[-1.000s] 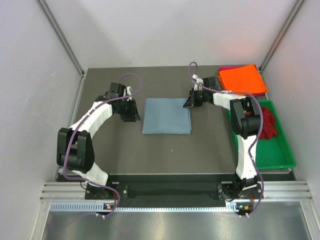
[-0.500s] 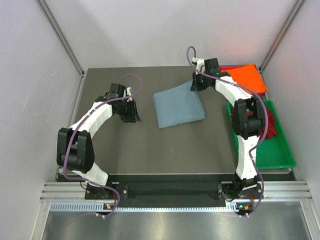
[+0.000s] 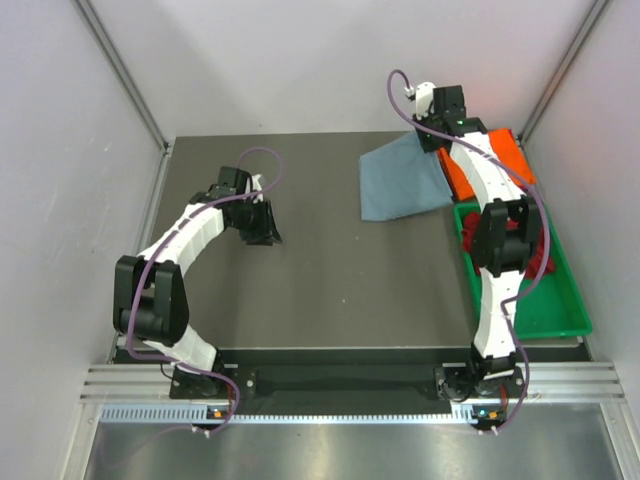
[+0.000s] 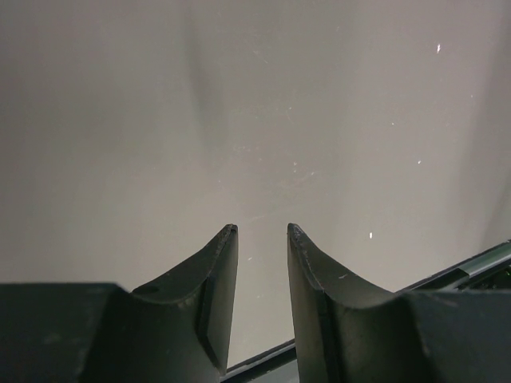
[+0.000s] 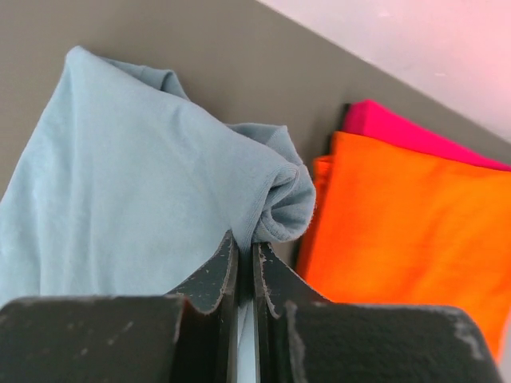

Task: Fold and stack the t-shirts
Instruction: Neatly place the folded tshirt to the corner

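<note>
T-shirts: 4.
- 1 blue-grey t-shirt (image 3: 400, 185), left of the green tray's (image 3: 560, 315) far end
- 1 orange t-shirt (image 5: 399, 215), just past the tray's far edge
- 1 magenta t-shirt (image 5: 391, 128), same spot past the tray
- 1 dark red t-shirt (image 3: 532, 240), inside the tray

Trays: 1.
Arms: 2, the left arm (image 3: 190, 235) and the right arm (image 3: 490, 175).
Grippers: 2, the left gripper (image 4: 262, 230) and the right gripper (image 5: 246, 239).
Table (image 3: 330, 290): 1.

The pink shirt (image 5: 397, 126) is mostly hidden under the orange shirt (image 5: 399, 215); only a strip peeks out. The right arm (image 3: 497, 240) covers part of the dark red shirt (image 3: 532, 255) in the green tray (image 3: 560, 310). The blue shirt (image 5: 144, 183) runs off the right wrist view's left edge.
</note>
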{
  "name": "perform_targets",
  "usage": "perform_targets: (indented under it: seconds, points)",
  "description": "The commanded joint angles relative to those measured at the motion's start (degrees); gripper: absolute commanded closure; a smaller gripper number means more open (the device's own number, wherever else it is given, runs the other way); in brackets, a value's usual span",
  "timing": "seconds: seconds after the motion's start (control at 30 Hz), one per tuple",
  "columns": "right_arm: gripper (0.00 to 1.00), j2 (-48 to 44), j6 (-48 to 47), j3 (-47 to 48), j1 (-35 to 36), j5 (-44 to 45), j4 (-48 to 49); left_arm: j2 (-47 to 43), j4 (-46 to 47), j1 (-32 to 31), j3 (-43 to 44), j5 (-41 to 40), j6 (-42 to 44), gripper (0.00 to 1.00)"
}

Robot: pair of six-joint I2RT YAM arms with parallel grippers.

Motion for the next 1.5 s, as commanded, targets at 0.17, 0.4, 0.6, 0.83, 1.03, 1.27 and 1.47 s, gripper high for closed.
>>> perform_targets:
  seconds: [0.17, 0.4, 0.6, 0.83, 1.03, 1.27, 1.47]
  points:
    - [1.0, -0.89, -8.39, 7.32, -4.44, 3.15, -2.1, 0.09, 0.12, 0.24, 0.74, 2.44, 0.79, 0.64]
    - [1.0, -2.74, -9.79, 8.02, -6.9, 1.65, -3.95, 1.33, -0.05, 0.5, 1.44, 3.41, 0.52, 0.64]
    - [1.0, -0.28, -11.46, 13.55, -9.36, 0.08, -8.24, 1.86, 0.04, 0.68, 1.62, 4.46, 0.35, 0.64]
    - [1.0, -0.98, -13.57, 13.82, -11.99, 2.62, -8.96, 2.29, 0.65, 0.76, 1.71, 6.31, 0.0, 0.64]
    - [1.0, -0.37, -16.12, 14.96, -14.28, -0.98, -6.68, 2.47, 0.74, 0.76, 1.18, 6.93, -0.09, 0.64]
    - [1.0, 3.49, -19.11, 19.88, -16.48, -2.04, -5.18, 3.0, 0.91, 0.85, 1.35, 7.36, -0.27, 0.64]
    - [1.0, 6.4, -21.66, 21.2, -18.06, -2.21, -0.61, 3.52, 0.65, 0.85, 1.18, 6.75, -0.18, 0.64]
